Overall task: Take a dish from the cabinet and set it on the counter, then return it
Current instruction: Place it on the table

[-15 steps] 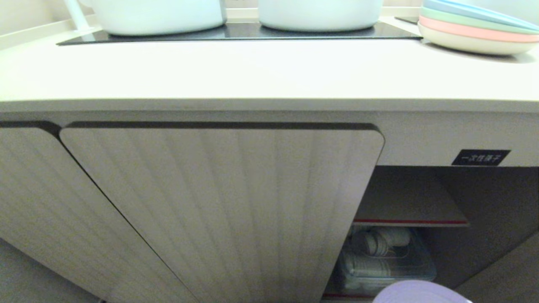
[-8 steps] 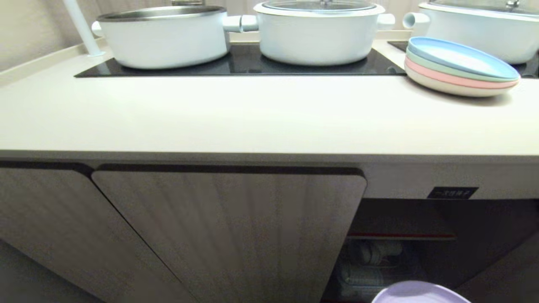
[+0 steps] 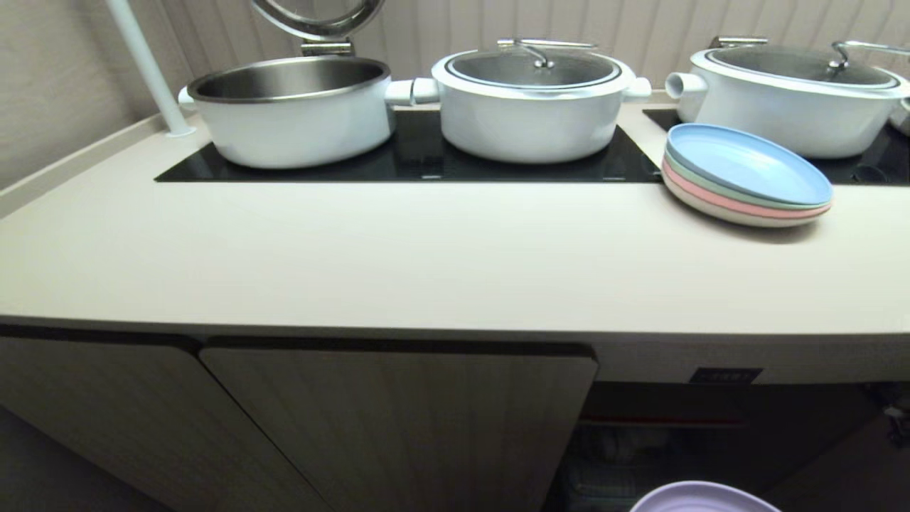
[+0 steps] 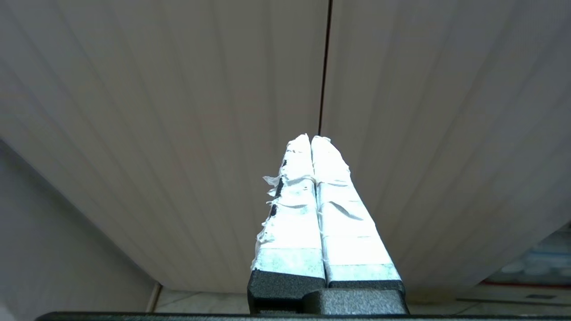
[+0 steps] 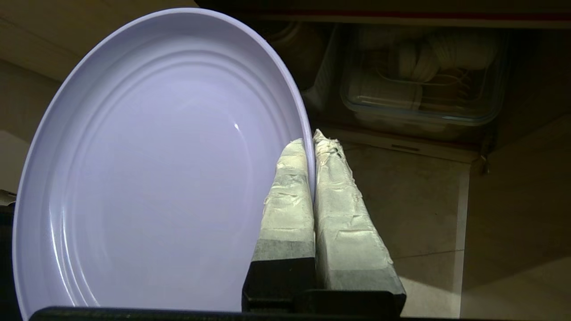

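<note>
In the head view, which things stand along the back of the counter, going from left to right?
White pole → open steel-lined pot → lidded white pot → stack of plates, blue on top → second lidded white pot.

Three white pots are seen along the back wall. The left pot (image 3: 290, 114) is uncovered, with a round lid (image 3: 316, 18) propped upright behind it. The middle pot (image 3: 532, 103) and the right pot (image 3: 789, 96) are each covered by a glass lid. A stack of plates (image 3: 743, 176), blue on top, is set in front of the right pot. A clear container (image 5: 424, 84) of pale items is shown in the upper right of the right wrist view.
</note>
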### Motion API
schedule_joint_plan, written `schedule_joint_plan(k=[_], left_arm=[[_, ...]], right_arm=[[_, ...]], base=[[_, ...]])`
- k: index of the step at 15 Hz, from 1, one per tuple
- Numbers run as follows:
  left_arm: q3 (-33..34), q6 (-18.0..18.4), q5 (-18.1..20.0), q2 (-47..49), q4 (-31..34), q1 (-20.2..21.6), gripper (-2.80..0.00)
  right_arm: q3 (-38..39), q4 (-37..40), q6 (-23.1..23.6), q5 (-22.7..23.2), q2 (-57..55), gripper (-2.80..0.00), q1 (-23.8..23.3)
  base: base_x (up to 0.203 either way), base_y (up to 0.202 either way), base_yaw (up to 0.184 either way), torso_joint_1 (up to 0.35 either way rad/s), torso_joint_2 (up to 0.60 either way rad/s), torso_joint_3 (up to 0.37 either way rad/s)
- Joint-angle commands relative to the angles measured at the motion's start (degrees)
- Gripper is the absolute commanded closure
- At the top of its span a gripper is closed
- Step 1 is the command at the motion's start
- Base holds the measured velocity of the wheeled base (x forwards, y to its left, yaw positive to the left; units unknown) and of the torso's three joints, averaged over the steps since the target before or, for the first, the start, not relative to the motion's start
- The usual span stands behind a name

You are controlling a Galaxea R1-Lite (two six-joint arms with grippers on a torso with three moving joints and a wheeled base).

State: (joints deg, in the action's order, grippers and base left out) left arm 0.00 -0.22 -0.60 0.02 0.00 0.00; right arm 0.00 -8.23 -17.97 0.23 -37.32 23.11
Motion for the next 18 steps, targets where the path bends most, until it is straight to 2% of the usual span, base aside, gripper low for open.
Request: schedule_joint_plan(k=[1,12,18], left_arm=[[0.0,0.0,0.0,0.0,0.0,0.0,0.0],[0.0,0.0,0.0,0.0,0.0,0.0,0.0],[0.0,0.0,0.0,0.0,0.0,0.0,0.0]], right_arm=[[0.0,0.0,-0.1,0.0,-0.1,0.0,0.0],[0.0,0.0,0.0,0.0,-0.1,0.0,0.1],[0.0,0.0,-0.4,-0.1,-0.2,0.0,0.2]], base=[[0.0,0.0,0.0,0.232,-0.52,-0.279],[0.0,0.0,0.0,0.264,-0.57,-0.304],[0.0,0.0,0.0,0.194,-0.39,-0.208]])
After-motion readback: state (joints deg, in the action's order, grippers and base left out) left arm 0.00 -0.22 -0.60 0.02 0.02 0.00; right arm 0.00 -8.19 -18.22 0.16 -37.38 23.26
